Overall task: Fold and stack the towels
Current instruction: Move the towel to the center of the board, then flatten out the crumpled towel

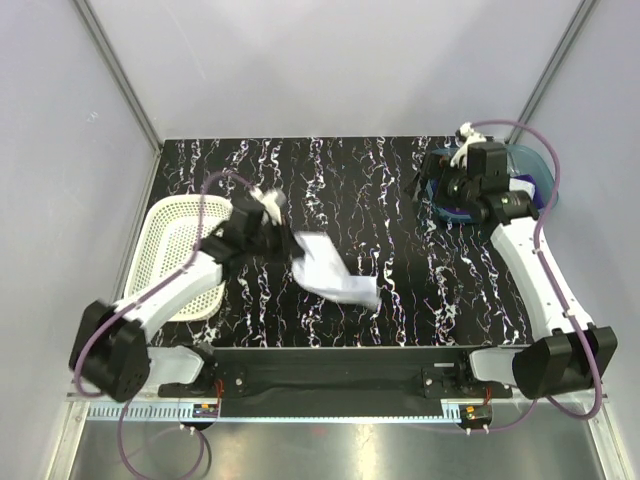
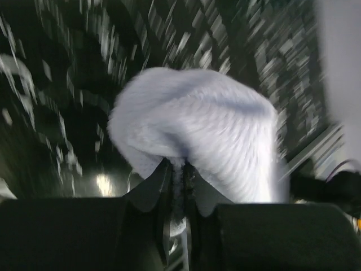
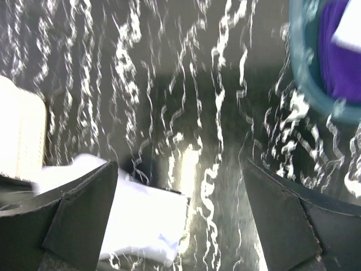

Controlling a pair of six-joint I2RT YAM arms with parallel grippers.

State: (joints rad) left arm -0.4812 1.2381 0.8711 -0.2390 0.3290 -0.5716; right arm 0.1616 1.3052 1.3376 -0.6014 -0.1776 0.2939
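Pale towel (image 1: 335, 275) hangs from the left end effector (image 1: 288, 238), long axis trailing toward 4 o'clock over the desk (image 1: 400, 200). Left arm much nearer.

Left wrist: fingers (image 2: 158, 192) clenched on a bunched edge, cloth at 12 o'clock, blurred.

Right wrist: right end effector (image 3: 179, 165) released, empty. Purple towel (image 3: 338, 56) in teal bin (image 3: 304, 96) at 1 o'clock, hardly readable from above. The pale towel lies at 7 o'clock.

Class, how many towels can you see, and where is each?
2. A pale towel is pinched in the left gripper near the table's middle; a purple towel lies in the teal bin at far right. More may be hidden there.
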